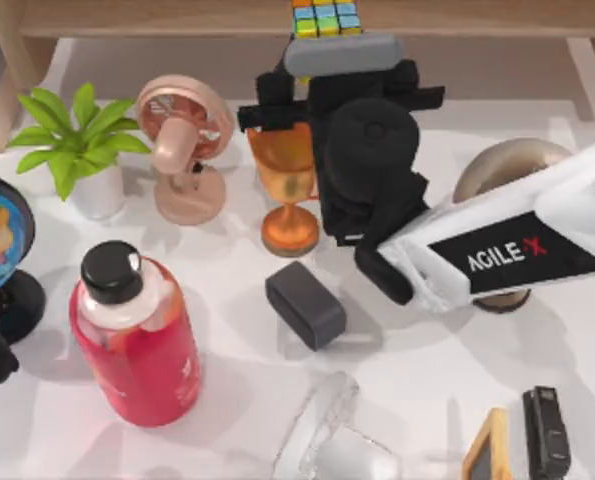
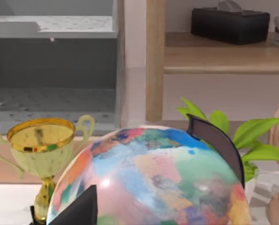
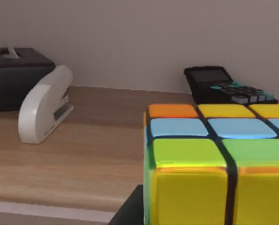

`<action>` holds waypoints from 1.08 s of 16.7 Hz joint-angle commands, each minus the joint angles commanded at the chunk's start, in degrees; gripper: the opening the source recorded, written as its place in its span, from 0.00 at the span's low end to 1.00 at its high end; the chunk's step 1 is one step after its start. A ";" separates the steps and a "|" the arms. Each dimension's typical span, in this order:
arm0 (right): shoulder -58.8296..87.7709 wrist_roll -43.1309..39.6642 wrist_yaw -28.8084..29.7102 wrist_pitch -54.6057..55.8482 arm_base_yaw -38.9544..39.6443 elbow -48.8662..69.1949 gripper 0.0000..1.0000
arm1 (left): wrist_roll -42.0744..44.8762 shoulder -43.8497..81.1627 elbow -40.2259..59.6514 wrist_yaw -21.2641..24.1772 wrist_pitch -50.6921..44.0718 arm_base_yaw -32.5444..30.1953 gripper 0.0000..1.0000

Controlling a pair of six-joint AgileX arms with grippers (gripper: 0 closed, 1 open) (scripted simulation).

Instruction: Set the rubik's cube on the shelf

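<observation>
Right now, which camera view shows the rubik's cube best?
The right wrist view: the rubik's cube is close up, over the front edge of the shelf. The top view shows just its coloured tiles above the right gripper. The left wrist view looks at a globe.

The right arm [image 1: 537,235] is a white shell bearing a black panel lettered AGILE in white with a red X, ending in a bulky matte-black wrist block and a grey rounded bar across the right gripper [image 1: 342,50].
</observation>
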 joint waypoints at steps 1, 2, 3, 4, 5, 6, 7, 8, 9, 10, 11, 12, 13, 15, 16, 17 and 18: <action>-0.12 -0.10 1.24 1.76 -0.63 -0.34 0.00 | 0.00 0.00 0.00 0.00 0.00 0.00 1.00; -0.35 -0.14 2.14 3.06 -1.22 -0.55 0.00 | 0.00 0.00 0.00 0.00 0.00 0.00 1.00; -0.53 -0.17 2.70 3.88 -1.66 -0.68 0.00 | 0.00 0.00 0.00 0.00 0.00 0.00 1.00; -0.63 -0.18 3.00 4.32 -1.91 -0.76 0.00 | 0.00 0.00 0.00 0.00 0.00 0.00 1.00; -0.63 -0.18 3.00 4.32 -1.91 -0.76 0.00 | 0.00 0.00 0.00 0.00 0.00 0.00 1.00; -0.63 -0.18 3.00 4.32 -1.91 -0.76 0.00 | 0.00 0.00 0.00 0.00 0.00 0.00 1.00; -0.63 -0.18 3.00 4.32 -1.91 -0.76 0.00 | 0.00 0.00 0.00 0.00 0.00 0.00 1.00; -0.63 -0.18 3.00 4.32 -1.91 -0.76 0.00 | 0.00 0.00 0.00 0.00 0.00 0.00 1.00; -0.47 -0.07 2.89 4.19 -1.67 -0.57 0.00 | 0.00 0.00 0.00 0.00 0.00 0.00 1.00; -0.38 -0.07 2.82 4.05 -1.71 -0.41 0.00 | 0.00 0.00 0.00 0.00 0.00 0.00 1.00; 0.04 -0.07 2.50 3.50 -1.91 0.35 0.00 | 0.00 0.00 0.00 0.00 0.00 0.00 1.00; 0.69 -0.05 2.01 2.65 -2.29 1.72 0.00 | 0.00 0.00 0.00 0.00 0.00 0.00 1.00; 1.50 -0.01 1.43 1.56 -2.81 3.69 0.00 | 0.00 0.00 0.00 0.00 0.00 0.00 1.00; 3.87 0.16 0.17 -1.18 -4.29 9.43 0.00 | 0.00 0.00 0.00 0.00 0.00 0.00 1.00; 5.31 0.29 -0.52 -2.76 -5.18 12.96 0.00 | 0.00 0.00 0.00 0.00 0.00 0.00 1.00; 6.77 0.44 -1.24 -4.36 -6.09 16.46 0.00 | 0.00 0.00 0.00 0.00 0.00 0.00 1.00; 8.16 0.61 -1.98 -5.92 -6.95 19.55 0.00 | 0.00 0.00 0.00 0.00 0.00 0.00 1.00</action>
